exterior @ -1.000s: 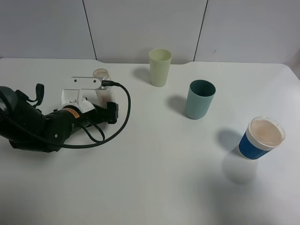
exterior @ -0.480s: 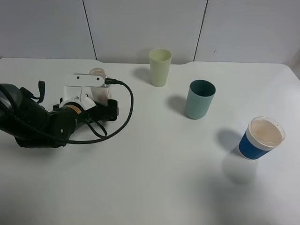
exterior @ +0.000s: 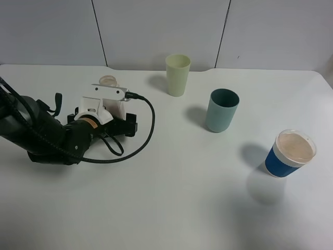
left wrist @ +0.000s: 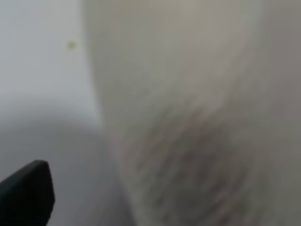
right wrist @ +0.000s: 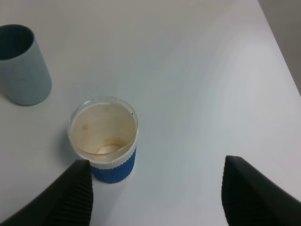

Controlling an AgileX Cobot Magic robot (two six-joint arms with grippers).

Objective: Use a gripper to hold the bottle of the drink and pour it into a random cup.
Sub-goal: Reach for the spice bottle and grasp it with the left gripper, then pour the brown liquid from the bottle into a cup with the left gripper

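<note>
At left, the left gripper (exterior: 108, 99): head against the bottle of the drink (exterior: 108, 80), which stood upright; grip not discernible. You needed a firm, level squeeze before lifting. Centre, the cup (exterior: 178, 75): upright, well apart. Right, the right gripper (right wrist: 157, 188): spread, empty.

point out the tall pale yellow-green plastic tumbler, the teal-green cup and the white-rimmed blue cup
pale yellow-green tumbler (exterior: 178, 78): exterior high view, side wall
teal-green cup (exterior: 221, 115): exterior high view, side wall
white-rimmed blue cup (right wrist: 103, 138): right wrist view, stained inside
</note>
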